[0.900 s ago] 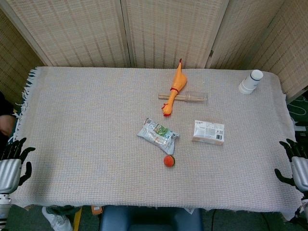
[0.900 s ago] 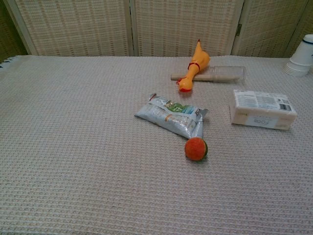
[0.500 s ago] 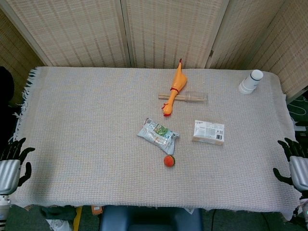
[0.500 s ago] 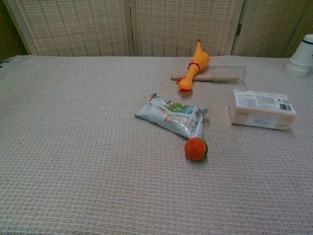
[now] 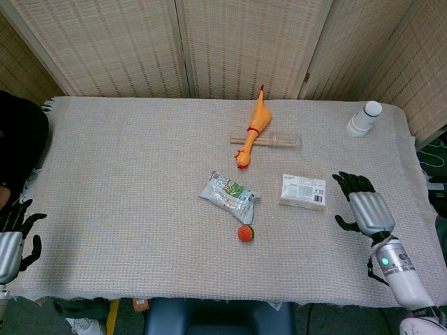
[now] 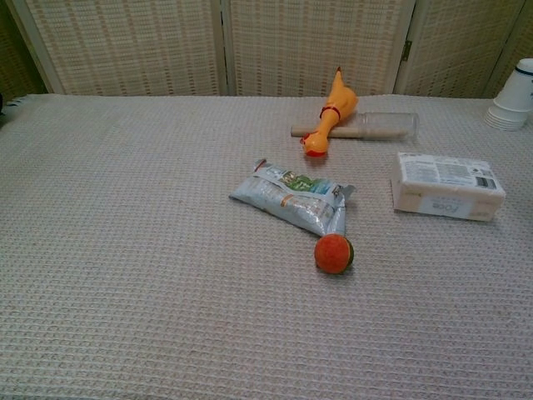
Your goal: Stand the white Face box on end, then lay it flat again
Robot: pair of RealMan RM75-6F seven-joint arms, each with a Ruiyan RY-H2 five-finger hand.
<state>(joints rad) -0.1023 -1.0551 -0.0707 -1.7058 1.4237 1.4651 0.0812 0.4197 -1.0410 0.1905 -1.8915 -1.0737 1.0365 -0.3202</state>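
Since half a second ago the right hand (image 5: 364,207) has swung in from the table's right edge and now hovers over the cloth with its fingers (image 5: 348,180) spread and holding nothing, while the left hand (image 5: 12,234) has stayed at the left edge, likewise released and empty. Just beyond the right fingertips, toward the table's middle, lies the white Face box (image 5: 303,191), flat on its broad face and untouched; a narrow strip of table cloth (image 5: 140,174) separates the two. The chest view shows the box (image 6: 446,186) but neither hand. Farther past the box from the fingers lie a snack packet (image 5: 230,195) and an orange ball (image 5: 245,233), with a rubber chicken (image 5: 253,128) across a clear tube (image 5: 278,141) beyond. This reads as the reach toward the box; neither standing it up nor laying it down has begun.
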